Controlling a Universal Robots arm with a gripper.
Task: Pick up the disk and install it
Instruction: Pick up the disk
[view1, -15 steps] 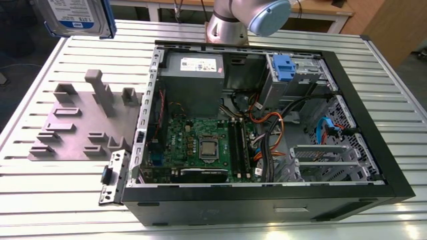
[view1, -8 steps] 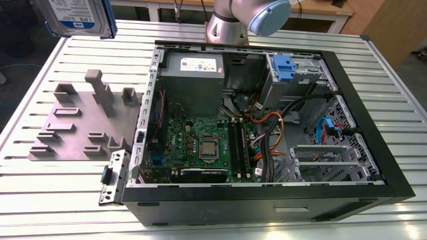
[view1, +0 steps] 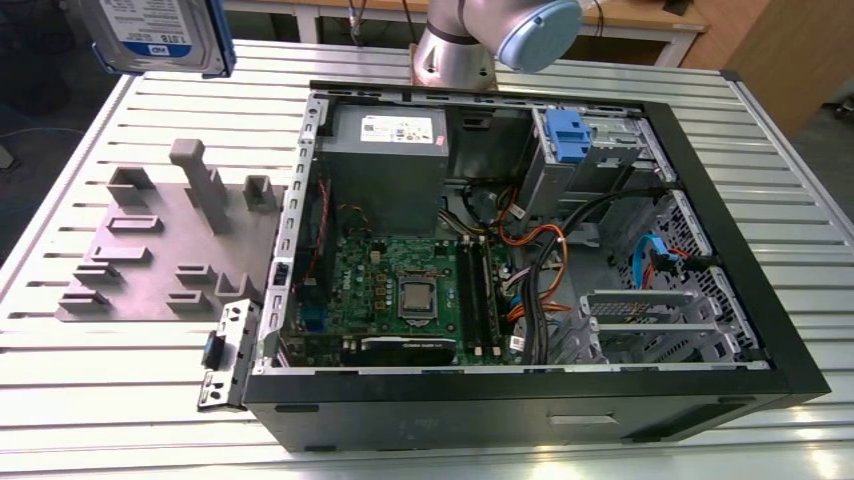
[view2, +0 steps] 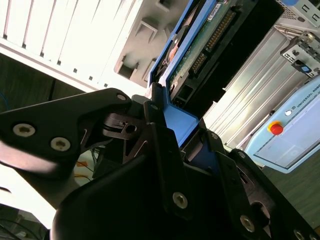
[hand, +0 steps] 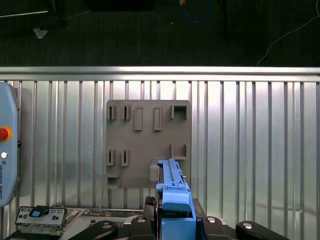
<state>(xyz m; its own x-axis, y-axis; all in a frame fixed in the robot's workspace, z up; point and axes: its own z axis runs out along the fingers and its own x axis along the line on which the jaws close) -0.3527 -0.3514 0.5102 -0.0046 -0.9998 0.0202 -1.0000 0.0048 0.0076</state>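
gripper (view2: 181, 131) fingers (view2: 156, 115) clamped on the disk (view2: 200, 45), pressing on its blue side rails. the disk stands on edge and projects straight out past the fingertips. in the exterior view the disk (view1: 154, 35) hangs high, well clear of the slatted table (view1: 787, 140), with open air on all its edges. in the first wrist view the grey fixture plate (hand: 148, 135) lies below, beyond the fingertips, apart from the disk (hand: 172, 182). the open computer case (view1: 767, 300) sits well off to one side of the fingers, its rim and bay edges exposed. a teach pendant (hand: 7, 150) lies near the plate.
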